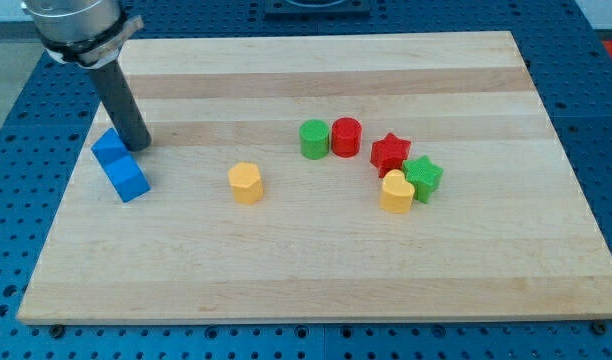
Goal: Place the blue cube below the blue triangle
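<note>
a pale wooden board (386, 270) with lengthwise grain bands fills most of the view, lying on a blue metal table (11, 110) dotted with rows of small holes; light is even and soft, and a dark fixture edge shows at the view's top

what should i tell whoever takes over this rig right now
My tip is down on the board at the view's left, just right of the blue triangle and above the blue cube; whether it touches either I cannot tell.
The blue cube sits right below the blue triangle, slightly toward the view's right, the two touching or nearly so.
Not done yet: the cube looks still too far to the view's right below the triangle.
Left: probably to nudge the blocks until the cube is squarely below the triangle.
The yellow block and the red, green and yellow cluster lie well off to the view's right.
</note>
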`<state>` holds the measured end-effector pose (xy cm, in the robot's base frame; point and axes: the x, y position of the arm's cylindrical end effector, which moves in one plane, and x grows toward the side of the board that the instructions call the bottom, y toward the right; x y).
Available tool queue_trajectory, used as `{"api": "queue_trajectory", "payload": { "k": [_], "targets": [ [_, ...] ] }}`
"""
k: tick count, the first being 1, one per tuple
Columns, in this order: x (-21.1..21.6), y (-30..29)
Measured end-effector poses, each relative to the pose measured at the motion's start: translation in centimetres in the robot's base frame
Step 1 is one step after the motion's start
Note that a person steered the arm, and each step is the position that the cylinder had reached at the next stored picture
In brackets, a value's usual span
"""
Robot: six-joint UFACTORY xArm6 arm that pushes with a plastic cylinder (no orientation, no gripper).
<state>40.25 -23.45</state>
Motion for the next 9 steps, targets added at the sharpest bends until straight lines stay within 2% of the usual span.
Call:
{"api": "queue_trajectory", "payload": {
  "k": [1, 2, 3, 5, 7, 8, 9],
  "targets": [
    [0.0, 0.2],
    [0.3, 5.5],
    [2.4, 8.0],
    [5.4, 5.8],
    [7.1, 0.1],
    [7.8, -0.1],
    [10.9, 2.2]
  ]
}}
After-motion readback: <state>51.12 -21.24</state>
